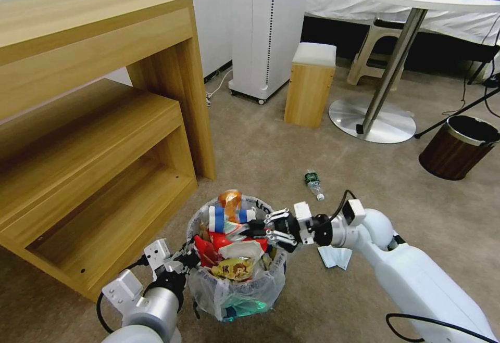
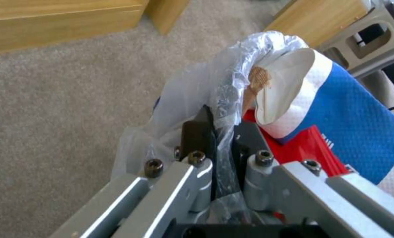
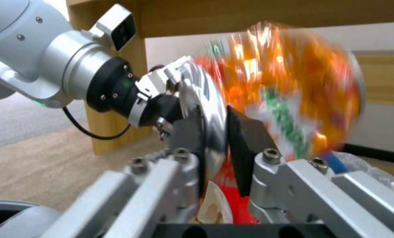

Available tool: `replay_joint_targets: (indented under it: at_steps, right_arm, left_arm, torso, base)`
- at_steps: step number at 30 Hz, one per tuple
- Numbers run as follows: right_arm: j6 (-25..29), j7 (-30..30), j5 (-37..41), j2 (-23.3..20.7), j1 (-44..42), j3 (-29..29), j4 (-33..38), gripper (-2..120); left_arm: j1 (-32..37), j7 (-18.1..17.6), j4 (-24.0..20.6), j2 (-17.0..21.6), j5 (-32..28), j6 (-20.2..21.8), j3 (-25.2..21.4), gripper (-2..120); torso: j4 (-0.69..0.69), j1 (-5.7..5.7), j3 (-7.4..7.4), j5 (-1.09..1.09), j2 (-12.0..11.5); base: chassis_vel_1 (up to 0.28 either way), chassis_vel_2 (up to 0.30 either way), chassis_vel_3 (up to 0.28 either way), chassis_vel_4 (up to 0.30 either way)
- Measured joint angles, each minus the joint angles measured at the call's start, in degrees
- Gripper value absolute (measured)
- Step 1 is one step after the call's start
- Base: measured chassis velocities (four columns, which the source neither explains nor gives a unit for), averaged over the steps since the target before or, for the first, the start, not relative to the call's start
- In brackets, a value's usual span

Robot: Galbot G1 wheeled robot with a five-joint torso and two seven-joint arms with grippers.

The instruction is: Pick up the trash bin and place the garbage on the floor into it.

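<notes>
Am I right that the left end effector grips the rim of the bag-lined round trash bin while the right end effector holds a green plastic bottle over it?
Not quite. The right end effector is shut on a shiny orange foil wrapper, as the right wrist view shows. The green-labelled small plastic bottle lies on the beige carpet floor. The left end effector does grip the bag-lined round trash bin rim.

The orange and silver wrapper is shining above a blue and white cup in the trash bin.
</notes>
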Motion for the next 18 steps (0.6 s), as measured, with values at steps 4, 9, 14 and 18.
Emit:
replay_joint_targets:
  at_steps: [4, 9, 14, 18]
  right_arm:
    - [-0.32, 0.02, -0.44, -0.09, -0.3, 0.09, 0.29, 32]
    - [-0.22, -0.06, -0.52, -0.58, -2.2, 3.08, 1.72, 51]
    - [2.36, 7.84, 0.45, -0.8, -6.4, 11.01, 5.74, 72]
    - [4.41, 24.56, 1.66, -0.19, -13.87, 21.14, 10.74, 87]
  left_arm:
    - [0.37, -0.04, -0.02, 0.35, -0.05, 0.06, -0.39, 3]
    - [0.66, -0.04, -0.03, 0.58, -0.2, 0.07, -0.78, 3]
    - [0.08, -0.01, -0.04, 0.89, -0.79, 0.08, -2.57, 3]
    - [-1.09, -0.24, -0.07, 1.08, -0.62, 0.07, -4.27, 3]
  torso:
    - [0.0, 0.0, 0.0, 0.0, 0.0]
    - [0.0, 0.0, 0.0, 0.0, 0.0]
    - [0.0, 0.0, 0.0, 0.0, -0.01]
    - [0.0, 0.0, 0.0, 0.0, -0.01]
  base:
    - [0.0, 0.0, 0.0, 0.0]
    - [0.0, 0.0, 0.0, 0.0]
    - [0.0, 0.0, 0.0, 0.0]
    - [0.0, 0.0, 0.0, 0.0]
